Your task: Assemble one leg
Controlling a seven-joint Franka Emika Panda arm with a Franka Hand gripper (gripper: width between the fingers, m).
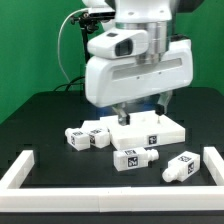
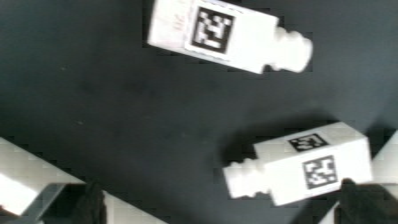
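**Exterior view:** the gripper [image 1: 137,106] is hanging low at the far edge of the white panel [image 1: 150,131], and its fingertips are showing below the arm's body. Four legs are lying on the black table [image 1: 45,115], one leg [image 1: 133,158] just nearer the camera than the panel.

**Wrist view:** this view too is showing the fingers [image 2: 59,205], which are standing wide apart and gripping nothing. One finger looks to be beside a leg [image 2: 306,160], but they do not touch.

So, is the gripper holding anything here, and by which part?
Nothing is held: the gripper is open and empty, and the nearest leg lies loose, not clamped.
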